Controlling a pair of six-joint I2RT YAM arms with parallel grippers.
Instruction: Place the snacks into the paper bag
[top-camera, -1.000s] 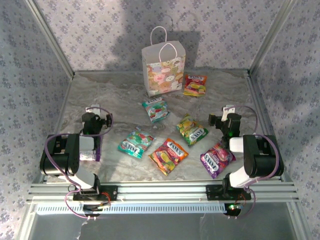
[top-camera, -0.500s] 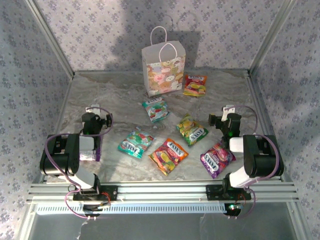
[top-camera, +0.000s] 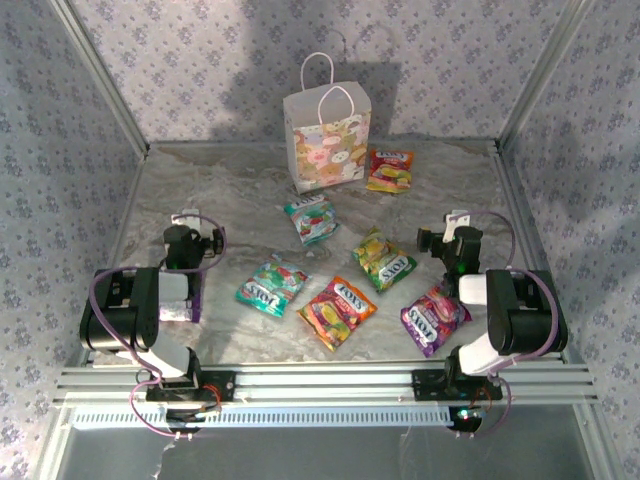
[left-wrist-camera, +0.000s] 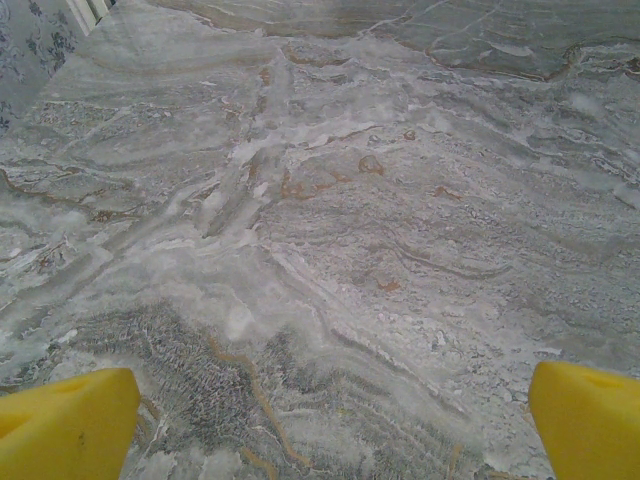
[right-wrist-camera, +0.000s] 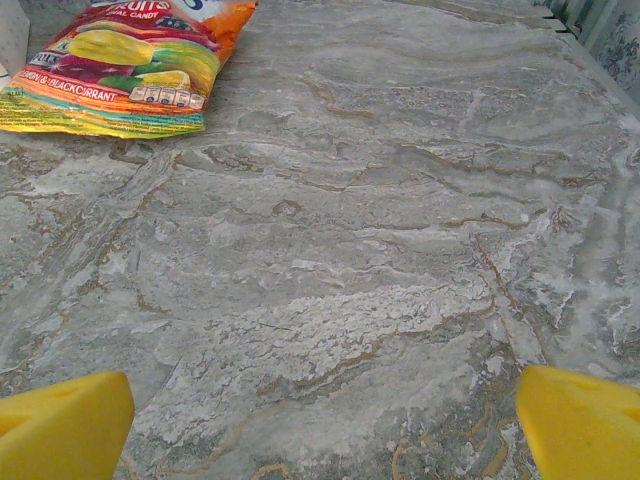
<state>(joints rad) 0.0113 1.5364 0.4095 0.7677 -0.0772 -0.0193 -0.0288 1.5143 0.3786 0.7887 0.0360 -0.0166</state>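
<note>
Left hand (top-camera: 190, 220) and right hand (top-camera: 455, 220) spread wide, empty, above bench (top-camera: 240, 200). Six snacks (top-camera: 337, 312) lie loose between and beyond them; paper bag (top-camera: 327, 140) stands well ahead. Judged: packing not begun, every visible packet remains.

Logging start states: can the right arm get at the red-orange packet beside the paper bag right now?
Probably yes. The right gripper is open, and bare table lies between it and the red-orange packet; the paper bag stands to the packet's side, off that path.
</note>
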